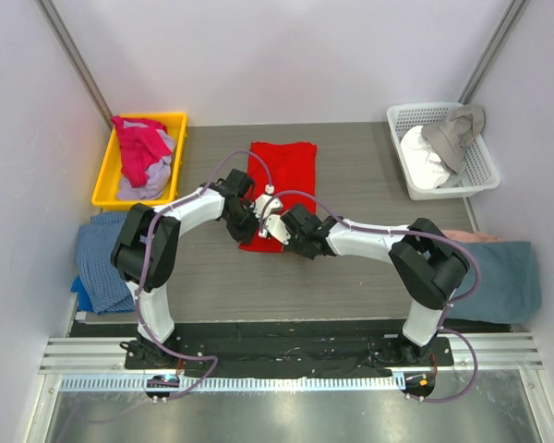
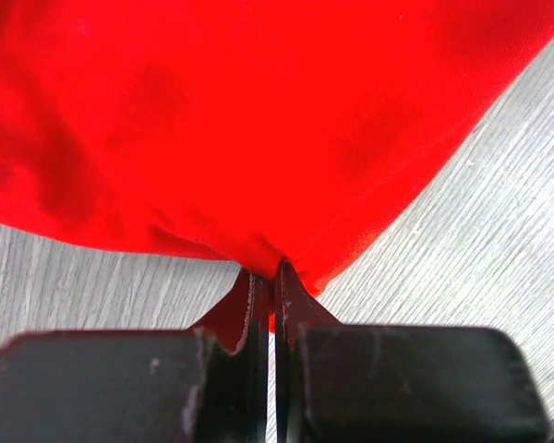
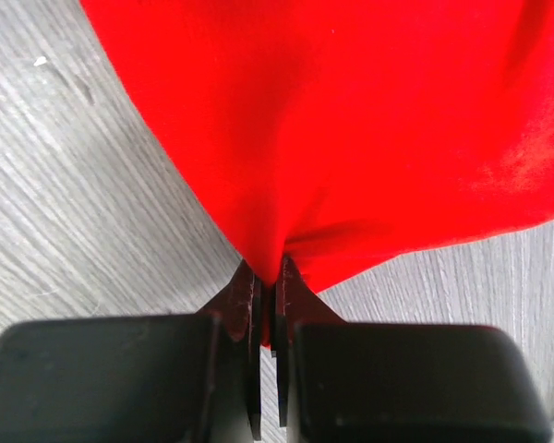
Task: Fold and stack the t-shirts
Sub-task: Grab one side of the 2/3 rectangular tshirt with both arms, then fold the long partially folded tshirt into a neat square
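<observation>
A bright red t-shirt lies as a long folded strip in the middle of the table, running away from the arms. My left gripper is shut on its near left corner, and the red cloth bunches into the black fingertips. My right gripper is shut on the near right corner, with the red cloth pinched between its fingertips. The two grippers sit close together at the shirt's near edge. More t-shirts, magenta-pink and pale lavender, lie heaped in a yellow bin.
A white basket at the back right holds white and grey cloth. Blue cloth lies over the table's left edge and teal cloth over the right edge. Grey walls close in on three sides.
</observation>
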`<state>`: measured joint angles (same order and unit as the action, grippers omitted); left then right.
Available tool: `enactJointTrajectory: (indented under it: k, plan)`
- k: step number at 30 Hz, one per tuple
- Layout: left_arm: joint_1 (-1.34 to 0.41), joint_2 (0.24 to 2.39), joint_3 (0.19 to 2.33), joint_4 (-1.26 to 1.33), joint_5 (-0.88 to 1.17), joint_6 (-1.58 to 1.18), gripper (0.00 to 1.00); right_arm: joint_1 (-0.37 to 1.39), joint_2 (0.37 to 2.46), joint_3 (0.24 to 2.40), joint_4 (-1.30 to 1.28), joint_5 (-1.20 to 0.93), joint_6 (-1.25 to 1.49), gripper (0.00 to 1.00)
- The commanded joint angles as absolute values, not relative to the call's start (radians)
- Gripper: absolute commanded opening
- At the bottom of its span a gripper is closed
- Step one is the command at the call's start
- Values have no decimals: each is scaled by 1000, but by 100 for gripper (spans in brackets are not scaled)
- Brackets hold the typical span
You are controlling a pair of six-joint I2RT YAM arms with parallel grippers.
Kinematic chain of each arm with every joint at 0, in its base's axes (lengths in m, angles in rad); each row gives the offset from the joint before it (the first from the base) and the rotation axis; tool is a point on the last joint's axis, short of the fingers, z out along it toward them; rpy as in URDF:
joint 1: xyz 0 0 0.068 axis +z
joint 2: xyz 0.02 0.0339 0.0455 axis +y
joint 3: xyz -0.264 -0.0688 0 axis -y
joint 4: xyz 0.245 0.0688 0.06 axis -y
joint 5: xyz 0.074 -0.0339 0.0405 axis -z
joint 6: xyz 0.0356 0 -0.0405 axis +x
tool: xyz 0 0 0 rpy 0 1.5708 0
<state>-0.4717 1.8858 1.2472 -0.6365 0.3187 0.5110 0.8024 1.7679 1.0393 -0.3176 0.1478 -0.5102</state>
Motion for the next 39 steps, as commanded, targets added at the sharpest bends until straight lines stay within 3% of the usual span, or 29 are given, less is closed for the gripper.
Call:
enactJointTrajectory:
  k: [1, 22, 29, 39]
  plan:
    - [-483, 1902, 1200, -779, 321, 546, 0, 807, 1730, 1040, -365, 104, -474, 1]
    - [-542, 1493, 861, -807, 268, 603, 0, 1120, 1421, 940, -569, 49, -434, 1]
    - [-541, 1379, 957, -790, 244, 566, 0, 1118, 1379, 985, -558, 213, -479, 1]
    - [-519, 1387, 1097, -664, 150, 568, 0, 1051, 1388, 1069, -515, 359, -535, 1]
